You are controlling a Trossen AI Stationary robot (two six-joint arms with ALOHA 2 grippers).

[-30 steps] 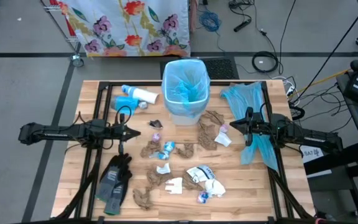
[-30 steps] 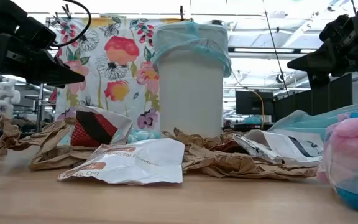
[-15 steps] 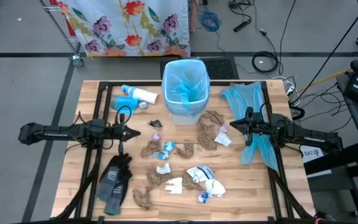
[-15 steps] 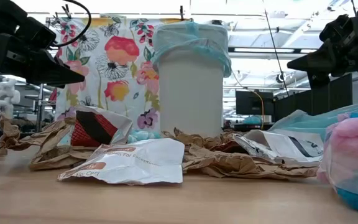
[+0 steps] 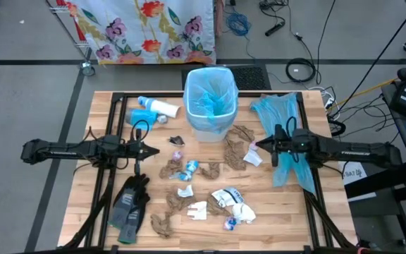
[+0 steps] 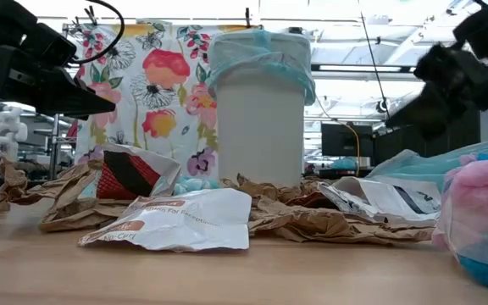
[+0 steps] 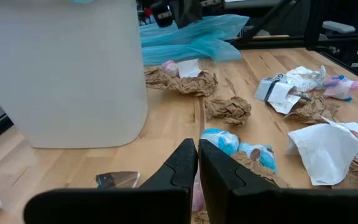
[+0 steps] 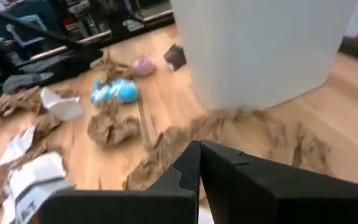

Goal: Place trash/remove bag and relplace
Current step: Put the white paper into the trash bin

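The trash lies scattered over the middle of the wooden table: brown paper wads [image 5: 240,147], white scraps [image 5: 197,209] and a white wrapper [image 5: 232,201]. Behind it, near the far edge, stands the white bin [image 5: 210,106], lined with a blue bag [image 6: 261,52]. My left gripper [image 5: 155,150] hangs shut above the table, left of the trash, its fingertips [image 7: 197,144] together. My right gripper [image 5: 257,146] is shut too [image 8: 200,145]. It hangs tipped down over the brown paper right of the bin [image 8: 241,127].
A spare blue bag [image 5: 282,116] lies at the table's right under my right arm. Dark grey gloves [image 5: 129,204] lie at the near left. A white tube-shaped bottle [image 5: 162,107] lies at the far left. A black frame [image 5: 118,99] runs around the table.
My right gripper has tipped downward toward the brown paper beside the bin, staying shut.
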